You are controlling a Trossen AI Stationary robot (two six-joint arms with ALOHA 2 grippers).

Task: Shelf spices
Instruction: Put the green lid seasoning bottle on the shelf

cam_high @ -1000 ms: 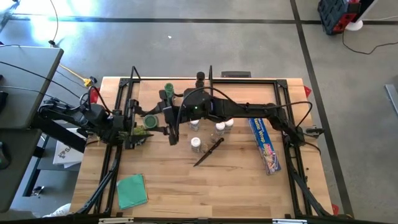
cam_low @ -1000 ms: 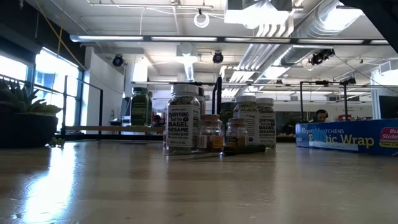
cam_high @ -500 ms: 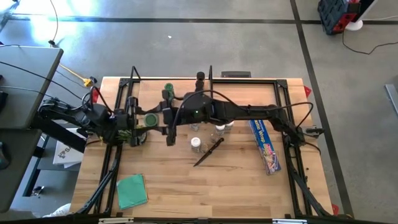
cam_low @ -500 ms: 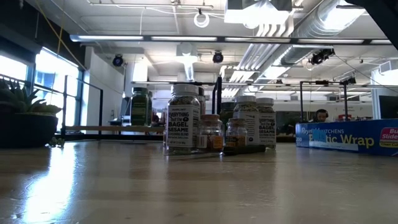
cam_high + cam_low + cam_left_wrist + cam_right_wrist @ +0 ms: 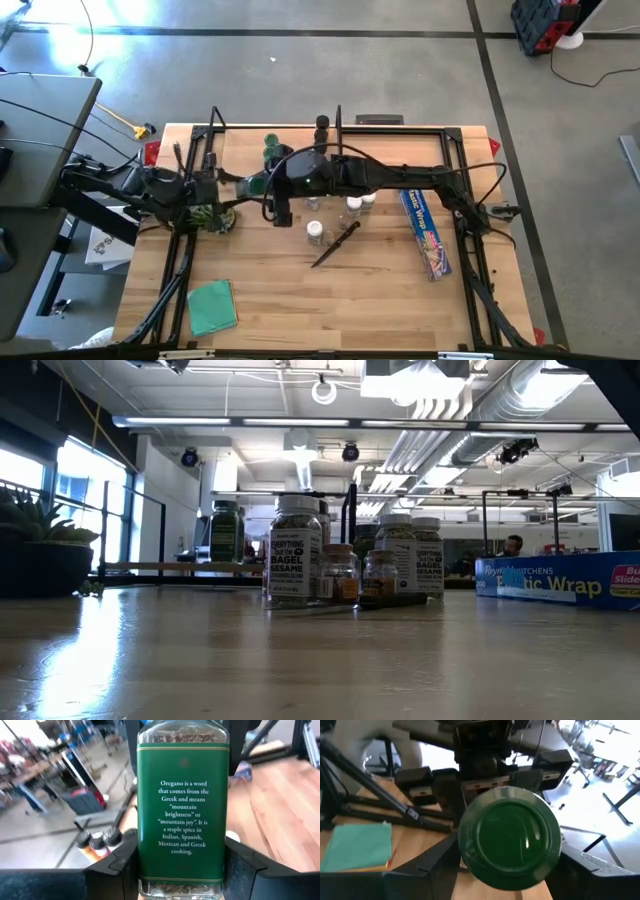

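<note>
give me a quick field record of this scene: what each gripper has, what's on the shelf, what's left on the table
left gripper: shut on green-labelled oregano jar
right gripper: fingers either side of the jar's green cap, grip unclear
handover spot: left side of table, in front of pale wooden shelf
on shelf: green-capped jars, black-capped jars
left on table: white-capped jars, dark-handled knife, blue wrap box, green cloth

Place: an open-plan lab or workshop floor, not a home.
Ceiling: bare ducts and pipes run overhead, above the wooden table.
Floor: grey concrete with dark tape lines around that table.
Beyond the table: rolling chairs, desks, and a seated person well behind it.
Beside the table: a red-and-black equipment case.
</note>
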